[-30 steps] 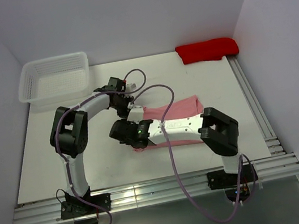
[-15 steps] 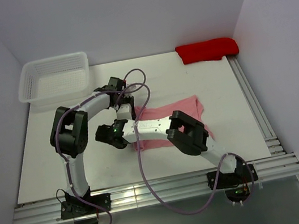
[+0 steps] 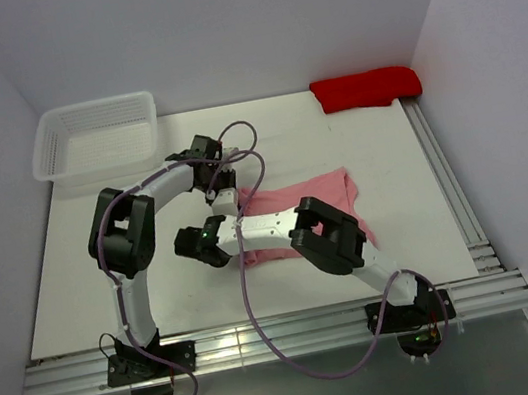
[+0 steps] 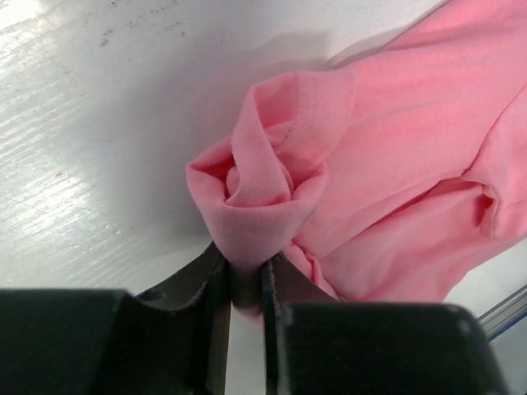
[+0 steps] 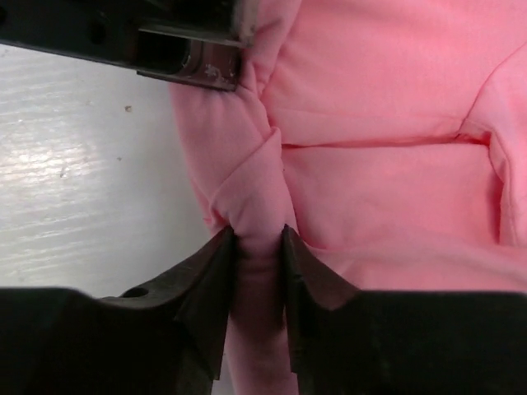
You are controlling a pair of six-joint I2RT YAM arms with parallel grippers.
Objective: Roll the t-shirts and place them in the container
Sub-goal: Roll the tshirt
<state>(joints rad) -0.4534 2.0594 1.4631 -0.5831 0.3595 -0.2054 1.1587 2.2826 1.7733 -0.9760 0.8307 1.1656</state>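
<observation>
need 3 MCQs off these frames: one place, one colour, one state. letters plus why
1. Where does the white basket sit?
A) far-left corner of the table
B) near-right corner
C) middle of the near edge

2. What colour is the cloth in the far-right corner?
A) blue
B) red
C) green

3. What are the left arm's fingers doing?
A) spread open in the air
B) gripping the basket rim
C) pinching the rolled end of the pink t-shirt

Answers:
1 A: the top view shows it against the back wall on the left.
2 B: it is bright red.
3 C: the left wrist view shows the roll squeezed between them.
</observation>
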